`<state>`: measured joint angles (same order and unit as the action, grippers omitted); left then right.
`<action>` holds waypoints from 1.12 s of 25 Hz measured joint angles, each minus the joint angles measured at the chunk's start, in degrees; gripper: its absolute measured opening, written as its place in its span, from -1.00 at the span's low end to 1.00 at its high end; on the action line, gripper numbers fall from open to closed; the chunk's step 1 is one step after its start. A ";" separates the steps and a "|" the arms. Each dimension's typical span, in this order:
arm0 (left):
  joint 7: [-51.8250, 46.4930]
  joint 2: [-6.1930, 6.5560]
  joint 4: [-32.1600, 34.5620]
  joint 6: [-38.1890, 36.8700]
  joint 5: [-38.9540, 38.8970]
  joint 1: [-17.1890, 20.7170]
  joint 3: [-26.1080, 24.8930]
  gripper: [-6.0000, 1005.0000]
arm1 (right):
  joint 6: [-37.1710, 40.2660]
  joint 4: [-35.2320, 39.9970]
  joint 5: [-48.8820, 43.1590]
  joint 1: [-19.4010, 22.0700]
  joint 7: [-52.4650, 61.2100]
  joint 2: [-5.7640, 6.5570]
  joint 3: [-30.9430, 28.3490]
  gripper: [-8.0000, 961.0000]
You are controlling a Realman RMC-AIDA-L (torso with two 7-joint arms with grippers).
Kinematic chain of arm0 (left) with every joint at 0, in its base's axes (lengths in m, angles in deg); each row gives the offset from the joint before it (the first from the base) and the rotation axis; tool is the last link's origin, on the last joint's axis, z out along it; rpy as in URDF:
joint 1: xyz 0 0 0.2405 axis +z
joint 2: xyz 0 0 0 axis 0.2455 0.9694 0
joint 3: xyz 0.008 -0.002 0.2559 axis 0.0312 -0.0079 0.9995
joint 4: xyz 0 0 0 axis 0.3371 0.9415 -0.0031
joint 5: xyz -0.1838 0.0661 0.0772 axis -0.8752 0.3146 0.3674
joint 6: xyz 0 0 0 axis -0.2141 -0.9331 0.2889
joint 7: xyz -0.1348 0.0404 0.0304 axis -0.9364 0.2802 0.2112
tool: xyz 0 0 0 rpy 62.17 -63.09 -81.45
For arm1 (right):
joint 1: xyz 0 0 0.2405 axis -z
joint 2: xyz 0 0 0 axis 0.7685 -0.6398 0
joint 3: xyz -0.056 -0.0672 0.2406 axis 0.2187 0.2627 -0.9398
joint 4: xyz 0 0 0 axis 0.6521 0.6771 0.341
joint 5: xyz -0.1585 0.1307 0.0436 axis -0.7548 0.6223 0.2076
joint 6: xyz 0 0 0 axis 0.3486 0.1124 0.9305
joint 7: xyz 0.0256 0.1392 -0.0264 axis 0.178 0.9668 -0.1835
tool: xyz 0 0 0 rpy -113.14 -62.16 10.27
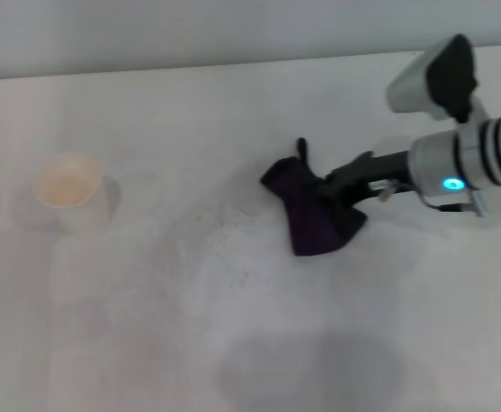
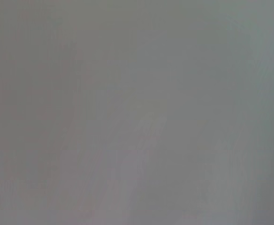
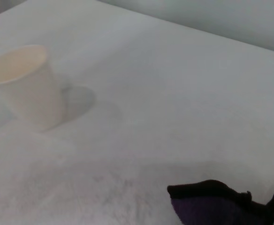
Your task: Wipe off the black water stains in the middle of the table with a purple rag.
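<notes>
The purple rag (image 1: 312, 213), very dark and bunched, lies on the white table (image 1: 233, 343) right of centre, its loop sticking up at the far corner. My right gripper (image 1: 335, 190) reaches in from the right and is shut on the rag, pressing it to the tabletop. In the right wrist view a corner of the rag (image 3: 212, 204) shows low against the table (image 3: 174, 93). The black water stain is not visible; only faint grey speckles (image 1: 208, 249) lie left of the rag. My left gripper is out of view; its wrist view shows only blank grey.
A white paper cup (image 1: 72, 193) stands upright at the table's left; it also shows in the right wrist view (image 3: 26, 86). The table's far edge (image 1: 233, 64) meets a grey wall. A soft shadow lies on the near middle of the table.
</notes>
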<state>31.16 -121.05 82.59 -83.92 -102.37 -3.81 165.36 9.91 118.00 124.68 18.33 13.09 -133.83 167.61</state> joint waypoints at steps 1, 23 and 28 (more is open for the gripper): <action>0.00 0.01 -0.04 0.00 0.00 0.00 0.00 0.77 | -1.29 0.05 -1.11 0.60 -0.09 0.07 -2.06 -0.60; 0.01 0.02 -0.80 -0.12 0.01 -0.66 -0.51 0.77 | -4.76 1.34 10.63 7.00 -17.96 -1.29 -13.92 -0.19; 0.00 0.03 -1.47 -0.31 0.00 -1.03 -1.44 0.77 | -6.57 0.99 17.65 8.03 -24.00 -1.47 -16.99 0.29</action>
<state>31.16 -121.02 81.12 -84.24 -102.36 -4.84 163.93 3.34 118.99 142.34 26.36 -10.90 -135.30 150.62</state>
